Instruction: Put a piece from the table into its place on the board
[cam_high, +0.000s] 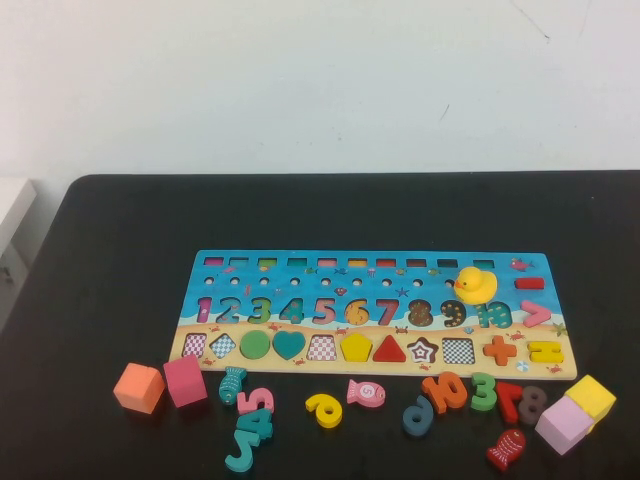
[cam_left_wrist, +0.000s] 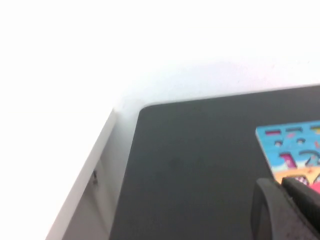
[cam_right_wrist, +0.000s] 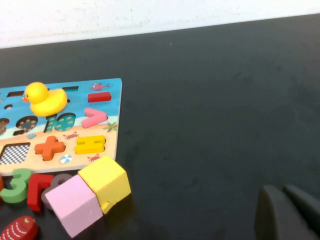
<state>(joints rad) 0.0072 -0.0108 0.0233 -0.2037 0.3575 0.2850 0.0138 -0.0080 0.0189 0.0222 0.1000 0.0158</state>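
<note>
Neither tool appeared in the high view. It showed the board (cam_high: 380, 262) lying across the black tabletop (cam_high: 320, 210), with the piece (cam_high: 356, 346), a yellow pentagon, already sitting in its recess in the shape row, between a checkered empty recess and a red triangle. Loose numbers and cubes lay along the board's near edge.

From the left wrist, the left tool (cam_left_wrist: 283, 200) hung over bare tabletop just off the board's left end; whether it was spread or pressed together could not be told. No pentagon showed there.

From the right wrist, the right tool (cam_right_wrist: 289, 205) hung over empty tabletop well right of the board, its state equally unclear. This view too showed the yellow cube (cam_right_wrist: 105, 181) touching a pink cube (cam_right_wrist: 75, 204), and only it showed the duck (cam_right_wrist: 45, 98) up close.

As a judgement, the danger was a needless reach: a yellow 6 (cam_high: 324, 409) or the yellow cube could be mistaken for the piece, or the duck knocked.
</note>
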